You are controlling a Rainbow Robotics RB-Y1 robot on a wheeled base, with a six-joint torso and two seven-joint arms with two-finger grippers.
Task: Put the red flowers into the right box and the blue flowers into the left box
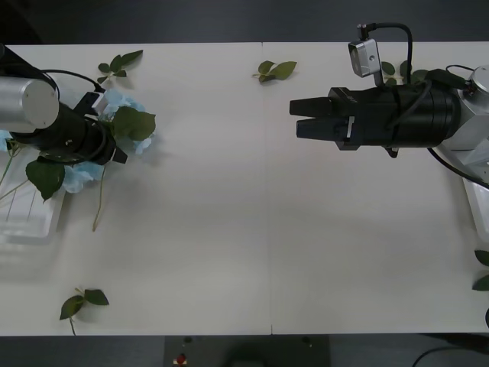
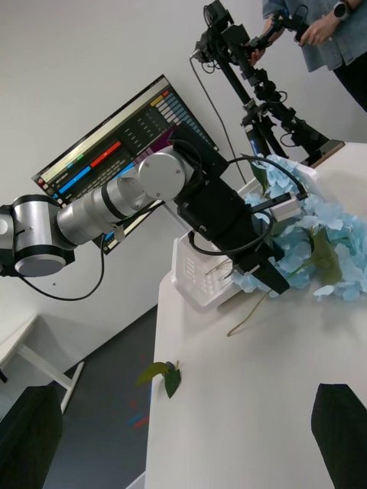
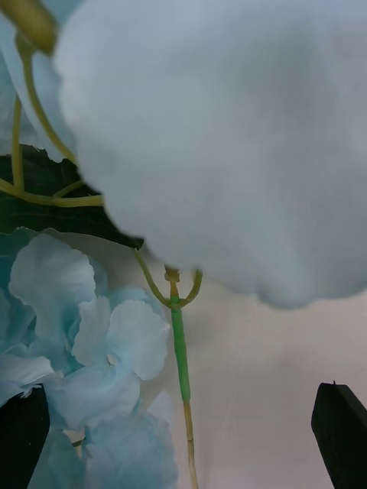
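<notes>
Left side of table: the left box (image 1: pixel 34 222) sits at the table's left edge, with the blue flowers (image 1: pixel 122 103) heaped over its far end and spilling onto the table beside it. Leaves and a thin stem hang past the rim toward the table middle. Judgement: blue sorting looks largely done, though some heads lie on or over the rim, not squarely inside; I cannot count them.

The left gripper (image 1: pixel 114 138) is low over that heap, right among the blue heads. In the left wrist view its two dark fingers (image 3: pixel 340 432) stand apart at the corners with a flower stem and blue petals loose between them, so it is released. A green stem (image 3: pixel 180 351) runs up the gap to a pale bloom very close to the camera. Flowers lie just ahead of and under the fingers, not held.

Table middle: bare apart from loose leaf sprigs (image 1: pixel 276 70) at the far edge and near the front-left corner.

Right side: the right gripper (image 1: pixel 296 117) hovers above the table right of centre, pointing toward the left arm. In the right wrist view its fingers (image 2: pixel 340 428) are spread at the corners, empty. A tray edge, probably the right box (image 1: pixel 480 206), shows at the far right; its contents are hidden, so I cannot tell the state of the red flowers.
</notes>
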